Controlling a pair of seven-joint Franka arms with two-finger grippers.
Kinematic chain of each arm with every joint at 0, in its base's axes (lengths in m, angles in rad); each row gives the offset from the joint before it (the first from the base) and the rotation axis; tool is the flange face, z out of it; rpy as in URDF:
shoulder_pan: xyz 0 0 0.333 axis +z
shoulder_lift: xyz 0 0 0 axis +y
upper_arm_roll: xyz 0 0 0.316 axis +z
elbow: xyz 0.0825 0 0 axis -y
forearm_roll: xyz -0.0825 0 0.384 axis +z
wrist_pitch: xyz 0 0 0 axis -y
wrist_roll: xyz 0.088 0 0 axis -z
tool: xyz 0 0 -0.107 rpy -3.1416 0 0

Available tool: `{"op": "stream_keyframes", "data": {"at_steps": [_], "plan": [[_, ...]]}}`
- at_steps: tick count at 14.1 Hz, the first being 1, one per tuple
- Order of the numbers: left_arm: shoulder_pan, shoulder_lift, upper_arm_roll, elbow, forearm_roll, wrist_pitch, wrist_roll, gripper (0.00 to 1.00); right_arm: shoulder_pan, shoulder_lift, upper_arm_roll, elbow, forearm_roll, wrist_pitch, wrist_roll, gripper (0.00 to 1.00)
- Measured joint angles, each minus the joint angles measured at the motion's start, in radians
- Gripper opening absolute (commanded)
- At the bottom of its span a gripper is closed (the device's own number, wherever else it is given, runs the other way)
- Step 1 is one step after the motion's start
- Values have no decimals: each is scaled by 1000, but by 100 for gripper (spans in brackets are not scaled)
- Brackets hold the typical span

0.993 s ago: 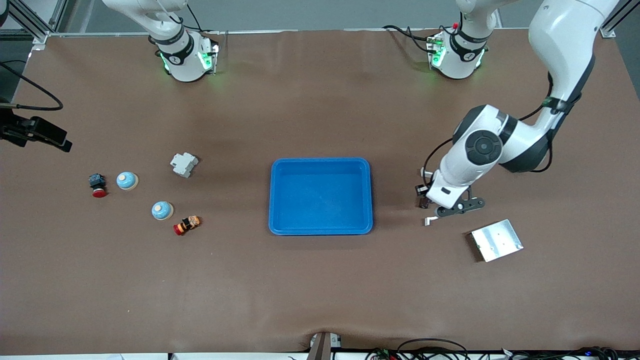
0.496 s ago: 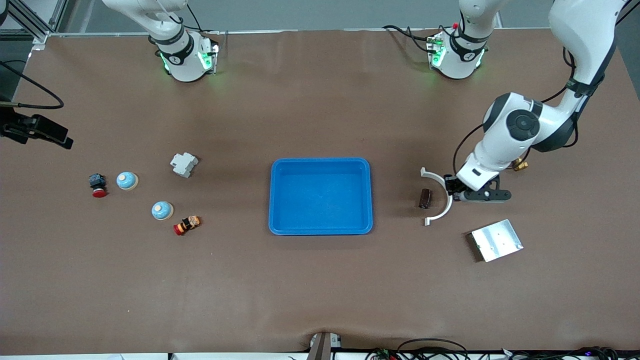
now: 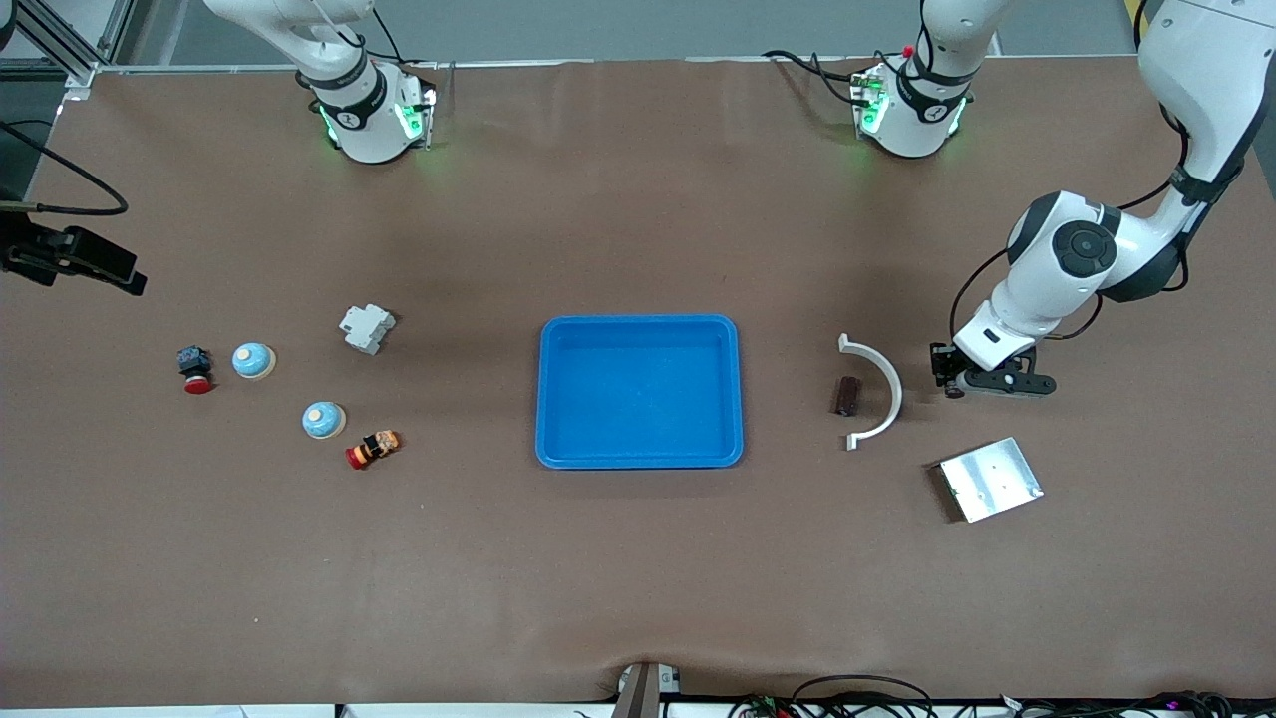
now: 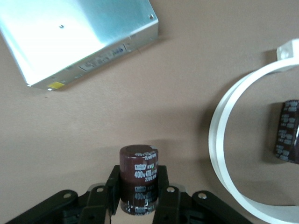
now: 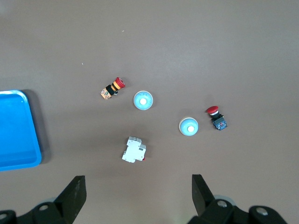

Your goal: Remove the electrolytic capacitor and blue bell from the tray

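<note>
My left gripper (image 3: 943,376) hangs over bare table between the white arc and the left arm's end, shut on a brown capacitor (image 4: 138,168) that stands upright between its fingers (image 4: 164,184). A second brown capacitor (image 3: 847,396) lies on the table inside the curve of the arc. Two pale blue bells (image 3: 253,360) (image 3: 324,420) sit toward the right arm's end. My right gripper (image 5: 138,193) shows at the left edge of the front view. Its wrist view has it open and empty, high over the bells (image 5: 143,100) (image 5: 188,126).
A blue tray (image 3: 639,454) lies mid-table. A white arc (image 3: 881,384) and a metal plate (image 3: 990,479) lie near the left gripper. By the bells are a white breaker (image 3: 367,327) and two red push buttons (image 3: 194,369) (image 3: 371,449).
My left gripper has swung from over the arc and the lying capacitor toward the left arm's end of the table, still shut on its capacitor. The arc now shows whole.
</note>
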Motion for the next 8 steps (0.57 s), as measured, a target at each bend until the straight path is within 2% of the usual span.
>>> {"op": "stream_keyframes", "data": {"at_steps": [5, 8], "plan": [[-4, 77, -8, 7, 146, 3, 0, 0, 0, 0, -1, 1, -6, 0, -20, 100], [-4, 120, -7, 23, 179, 3, 0, 0, 0, 0, -1, 1, -7, 0, -21, 100]]}}
